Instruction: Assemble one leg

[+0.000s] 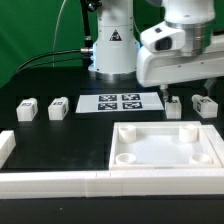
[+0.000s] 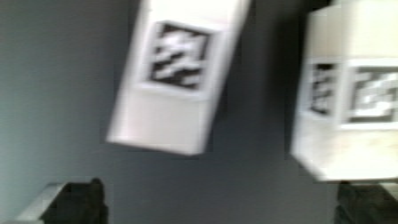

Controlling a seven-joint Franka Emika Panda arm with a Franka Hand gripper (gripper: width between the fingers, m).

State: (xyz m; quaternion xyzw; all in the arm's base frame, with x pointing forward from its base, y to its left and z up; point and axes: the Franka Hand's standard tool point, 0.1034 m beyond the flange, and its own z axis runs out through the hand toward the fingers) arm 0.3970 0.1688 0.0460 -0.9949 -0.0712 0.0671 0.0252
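Claw [image 1: 173, 96] spread open above a leg [image 2: 175, 80] showing its black-and-white tag [image 2: 178, 55].

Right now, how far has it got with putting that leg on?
Nothing looks done yet: the tray has empty-looking corner sockets. In hand: the open hand hovers over a loose leg, holding nothing. Left: grasping it, carrying it to a socket and fitting it.

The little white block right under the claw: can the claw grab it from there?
Probably yes. The gripper hovers open above that leg, nothing covers it, and the neighbouring leg lies apart, leaving room on either side.
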